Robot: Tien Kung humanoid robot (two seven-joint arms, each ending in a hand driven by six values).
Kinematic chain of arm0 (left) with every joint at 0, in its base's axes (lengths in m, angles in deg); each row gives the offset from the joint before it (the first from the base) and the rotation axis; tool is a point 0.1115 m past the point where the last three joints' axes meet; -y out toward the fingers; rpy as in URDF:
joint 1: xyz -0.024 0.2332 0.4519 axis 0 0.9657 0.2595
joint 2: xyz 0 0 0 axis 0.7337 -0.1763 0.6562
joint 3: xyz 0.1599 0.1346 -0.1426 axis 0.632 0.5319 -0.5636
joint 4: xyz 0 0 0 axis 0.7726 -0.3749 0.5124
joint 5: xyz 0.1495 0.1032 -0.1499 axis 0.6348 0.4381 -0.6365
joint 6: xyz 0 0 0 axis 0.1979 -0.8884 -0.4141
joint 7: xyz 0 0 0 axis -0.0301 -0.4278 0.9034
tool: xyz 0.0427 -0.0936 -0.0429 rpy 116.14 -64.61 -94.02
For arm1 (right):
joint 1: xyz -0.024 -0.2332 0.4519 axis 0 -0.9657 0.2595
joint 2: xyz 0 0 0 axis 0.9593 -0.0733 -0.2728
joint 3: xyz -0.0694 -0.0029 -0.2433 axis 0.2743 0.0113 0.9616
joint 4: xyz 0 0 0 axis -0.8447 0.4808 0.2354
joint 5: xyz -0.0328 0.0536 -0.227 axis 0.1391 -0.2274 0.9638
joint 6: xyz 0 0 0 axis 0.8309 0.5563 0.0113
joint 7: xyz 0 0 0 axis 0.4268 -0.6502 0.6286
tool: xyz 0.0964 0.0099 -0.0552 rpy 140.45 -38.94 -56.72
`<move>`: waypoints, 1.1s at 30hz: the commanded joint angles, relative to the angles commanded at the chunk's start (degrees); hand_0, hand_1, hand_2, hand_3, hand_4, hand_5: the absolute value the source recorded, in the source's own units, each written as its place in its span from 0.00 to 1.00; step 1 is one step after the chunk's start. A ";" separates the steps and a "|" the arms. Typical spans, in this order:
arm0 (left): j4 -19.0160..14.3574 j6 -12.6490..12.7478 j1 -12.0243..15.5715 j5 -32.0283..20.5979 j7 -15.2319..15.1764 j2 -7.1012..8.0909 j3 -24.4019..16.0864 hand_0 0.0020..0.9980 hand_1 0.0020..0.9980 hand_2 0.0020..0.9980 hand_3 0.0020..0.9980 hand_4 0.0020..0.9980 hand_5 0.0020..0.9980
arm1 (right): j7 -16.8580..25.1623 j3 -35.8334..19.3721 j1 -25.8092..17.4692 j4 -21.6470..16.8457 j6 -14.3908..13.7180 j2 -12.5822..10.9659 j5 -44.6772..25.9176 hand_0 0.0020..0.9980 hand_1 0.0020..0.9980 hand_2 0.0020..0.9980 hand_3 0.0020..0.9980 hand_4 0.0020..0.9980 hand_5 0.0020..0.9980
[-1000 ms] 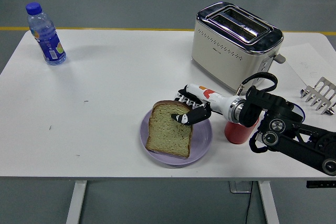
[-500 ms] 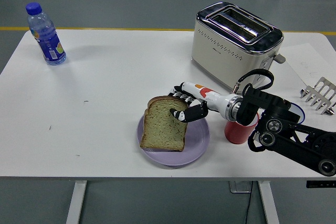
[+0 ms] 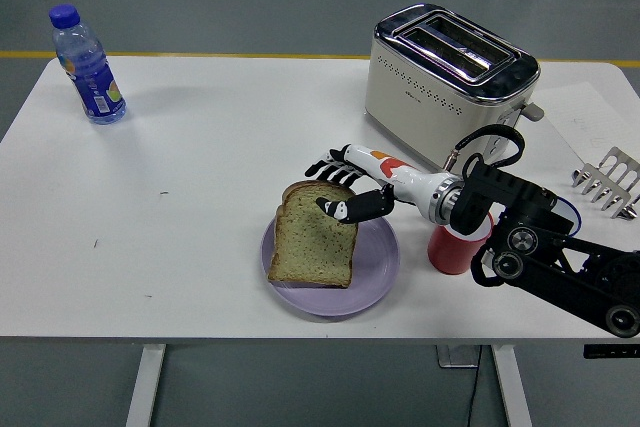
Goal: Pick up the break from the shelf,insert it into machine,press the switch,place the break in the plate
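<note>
A slice of bread lies on the purple plate near the table's front edge, its left corner just over the plate's rim. My right hand reaches in from the right at the bread's upper edge. Its fingers are spread just beyond the crust, and the black thumb hovers over the slice's upper right corner. The hand looks open, holding nothing. The cream and chrome toaster stands behind it with both slots empty. The left arm is out of view.
A red cup stands right of the plate, under my right forearm. A metal rack sits at the right edge beside a sheet of paper. A blue water bottle stands at the far left corner.
The bread and plate slid slightly left as the hand set the slice down. The fingers then lifted off the back of the slice and spread; the thumb came off its face.
</note>
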 joint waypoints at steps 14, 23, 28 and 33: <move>0.00 -0.02 0.14 0.58 0.09 -0.07 -0.42 0.65 0.62 0.66 0.60 0.42 0.88 | 6.20 -8.33 -3.23 -7.60 -5.75 -2.28 -1.03 0.79 0.74 0.75 0.76 0.65 0.17; 0.00 -0.19 0.61 1.88 0.23 -0.19 -1.36 0.65 0.62 0.66 0.60 0.42 0.88 | 15.80 -20.75 -9.76 -16.50 -6.45 -5.21 -11.73 0.77 0.72 0.74 0.74 0.64 0.18; 0.00 -0.26 0.89 2.55 0.29 -0.32 -1.81 0.65 0.62 0.66 0.60 0.42 0.88 | 22.61 -30.31 -15.69 -16.50 -6.73 -6.03 -23.31 0.77 0.72 0.74 0.74 0.64 0.18; 0.00 -0.34 1.07 2.83 0.20 -0.40 -2.06 0.65 0.62 0.66 0.60 0.42 0.87 | 28.24 -41.18 -23.27 -16.50 -6.73 -6.18 -35.01 0.75 0.72 0.76 0.71 0.61 0.20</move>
